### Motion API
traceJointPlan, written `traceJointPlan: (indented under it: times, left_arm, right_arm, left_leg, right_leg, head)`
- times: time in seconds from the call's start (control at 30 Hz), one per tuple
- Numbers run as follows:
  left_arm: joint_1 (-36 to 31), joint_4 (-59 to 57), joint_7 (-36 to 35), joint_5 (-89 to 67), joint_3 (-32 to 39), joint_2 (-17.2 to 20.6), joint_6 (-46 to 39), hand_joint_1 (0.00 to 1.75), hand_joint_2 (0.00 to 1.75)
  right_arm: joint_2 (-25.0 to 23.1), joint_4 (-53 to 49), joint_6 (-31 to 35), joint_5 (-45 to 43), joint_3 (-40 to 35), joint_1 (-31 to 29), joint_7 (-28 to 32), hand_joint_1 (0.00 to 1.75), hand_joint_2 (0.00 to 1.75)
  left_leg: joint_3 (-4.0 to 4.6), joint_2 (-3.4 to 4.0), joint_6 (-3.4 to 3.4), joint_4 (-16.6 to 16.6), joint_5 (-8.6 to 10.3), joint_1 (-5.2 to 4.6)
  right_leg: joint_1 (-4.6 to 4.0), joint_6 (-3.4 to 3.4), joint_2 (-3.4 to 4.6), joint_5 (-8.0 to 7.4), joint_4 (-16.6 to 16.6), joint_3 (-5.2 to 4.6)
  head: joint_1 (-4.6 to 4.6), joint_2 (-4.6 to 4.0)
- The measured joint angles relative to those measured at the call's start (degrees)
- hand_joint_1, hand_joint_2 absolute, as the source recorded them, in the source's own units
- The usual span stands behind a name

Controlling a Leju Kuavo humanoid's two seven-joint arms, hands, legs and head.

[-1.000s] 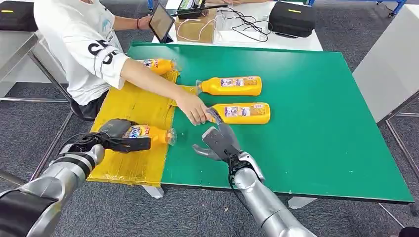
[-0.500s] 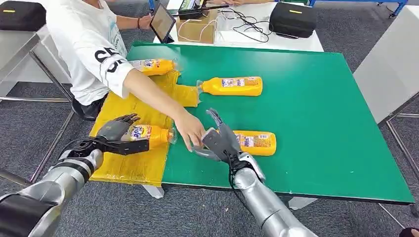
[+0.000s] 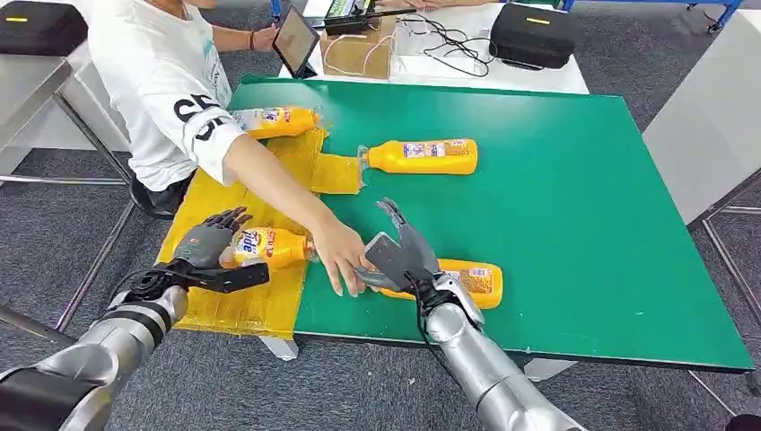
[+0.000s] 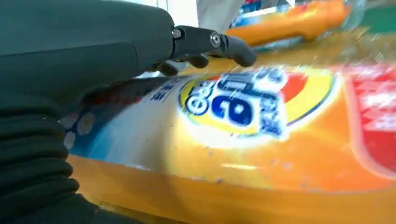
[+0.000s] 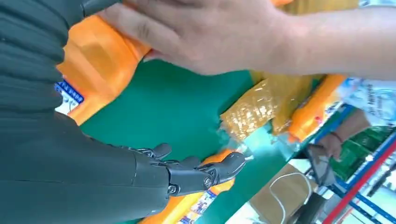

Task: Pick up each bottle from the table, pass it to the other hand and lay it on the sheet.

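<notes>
bottles are in four spots. one lies on the yellow sheet (image 3: 242,193) at upper left (image 3: 274,120). a second (image 3: 266,246) lies on the sheet at lower left with my left hand (image 3: 208,244) resting on it, fingers spread; whether i grip it, i cannot tell. a third (image 3: 422,155) waits untouched on the green table (image 3: 574,197) at upper centre. the fourth (image 3: 467,280) lies low centre under my right hand (image 3: 395,256), fingers apart, not closed on it; a person's hand (image 3: 341,260) touches its neck end. i judge two laid, two left.
</notes>
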State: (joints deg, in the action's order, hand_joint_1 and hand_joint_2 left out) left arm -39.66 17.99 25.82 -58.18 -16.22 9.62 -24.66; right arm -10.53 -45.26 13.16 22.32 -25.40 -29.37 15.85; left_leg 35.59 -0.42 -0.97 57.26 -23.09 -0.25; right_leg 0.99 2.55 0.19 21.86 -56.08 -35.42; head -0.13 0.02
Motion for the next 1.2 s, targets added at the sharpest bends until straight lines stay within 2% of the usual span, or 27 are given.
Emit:
traceJointPlan:
  times: [0.07,0.1,0.27,0.47,0.8,1.2]
  left_arm:
    - [0.9,0.5,2.1,1.9,1.1,-0.4,-1.9,0.0,0.0]
    - [1.5,0.8,3.4,3.3,1.9,-0.6,-2.6,0.0,1.75]
    - [4.4,3.3,12.2,15.9,9.4,-2.5,-3.1,0.0,1.75]
    - [7.7,9.9,14.2,29.2,16.7,-5.5,3.0,0.0,1.75]
    - [10.3,16.3,14.2,35.8,17.6,-6.8,6.2,0.0,1.75]
    - [10.4,20.2,14.3,45.0,19.4,-9.0,16.6,0.0,1.75]
  right_arm:
    - [0.4,0.8,0.7,1.6,-0.2,-0.4,-0.9,0.0,1.75]
    - [0.7,1.2,0.9,2.3,-0.2,-0.5,-1.3,0.0,1.75]
    - [3.2,2.3,1.3,8.1,-1.0,-0.5,-5.4,0.0,1.75]
    - [6.3,2.6,0.0,12.6,-1.6,0.1,-8.9,0.0,1.75]
    - [9.5,1.5,-1.0,15.7,-2.1,0.9,-11.9,0.0,1.75]
    - [15.7,-9.8,-4.4,23.4,-1.6,8.3,-19.4,0.0,1.75]
  left_leg:
    - [0.0,0.01,0.0,0.0,0.0,0.0]
    - [0.0,0.01,0.0,0.0,0.0,0.0]
    - [0.06,0.0,-0.01,0.0,-0.01,-0.02]
    - [0.11,0.03,-0.02,0.0,-0.03,-0.03]
    - [0.05,0.0,-0.02,0.0,-0.01,-0.02]
    - [0.04,-0.09,-0.03,0.0,-0.03,-0.03]
  right_leg:
    - [0.0,0.0,0.0,0.0,0.0,0.0]
    - [0.01,0.0,0.0,0.0,0.0,0.0]
    - [0.02,0.01,0.0,0.0,0.0,-0.05]
    - [0.02,0.01,0.01,0.0,0.1,-0.1]
    - [0.02,0.02,0.0,-0.01,0.1,-0.04]
    - [0.02,0.03,-0.08,0.0,0.1,0.0]
  head:
    - [0.0,-0.02]
    - [0.0,-0.02]
    - [-0.02,0.0]
    - [-0.02,-0.02]
    - [-0.02,0.0]
    - [-0.02,0.0]
